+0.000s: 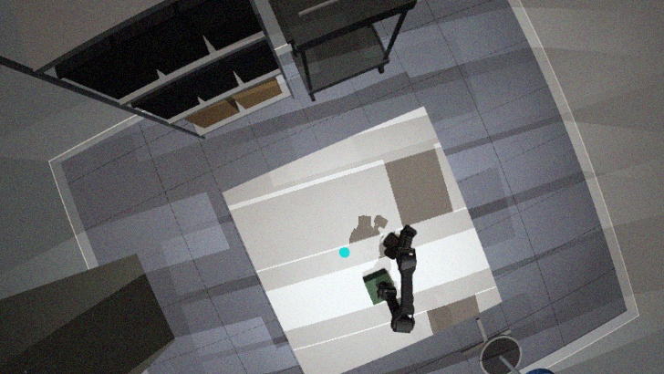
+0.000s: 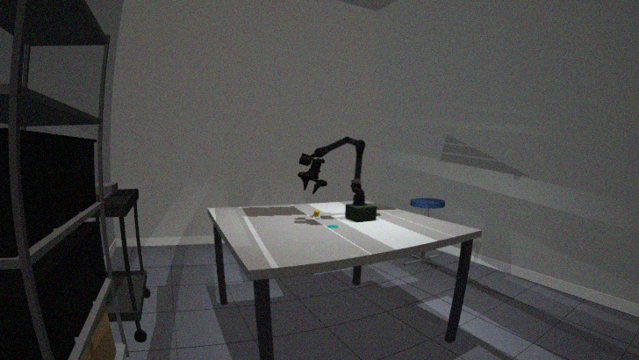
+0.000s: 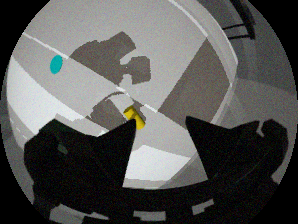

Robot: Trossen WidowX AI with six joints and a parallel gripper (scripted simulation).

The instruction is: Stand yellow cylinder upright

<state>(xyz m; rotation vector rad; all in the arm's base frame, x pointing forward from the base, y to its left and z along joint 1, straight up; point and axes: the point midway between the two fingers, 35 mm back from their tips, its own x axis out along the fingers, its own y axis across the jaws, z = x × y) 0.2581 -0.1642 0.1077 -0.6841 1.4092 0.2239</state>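
The yellow cylinder (image 2: 316, 212) (image 3: 134, 116) lies on its side on the table. In the wrist view the left fingertip slightly overlaps its lower part; in the top view it cannot be made out, with the arm over that area. The flat cyan circle (image 1: 344, 252) (image 2: 333, 226) (image 3: 56, 64) is on the table with nothing on it, at the upper left of the wrist view. My gripper (image 2: 310, 190) (image 3: 161, 121) is open and empty, pointing down high above the table near the cylinder. In the wrist view the cylinder is left of the midpoint between the fingertips.
The table (image 1: 297, 223) (image 2: 295, 250) carries the arm's green base block (image 1: 372, 288) (image 2: 361, 212). Shadows of the arm fall near the cylinder. A dark cart (image 1: 343, 56) (image 2: 127, 285), shelves and a blue stool (image 2: 427, 203) stand off the table.
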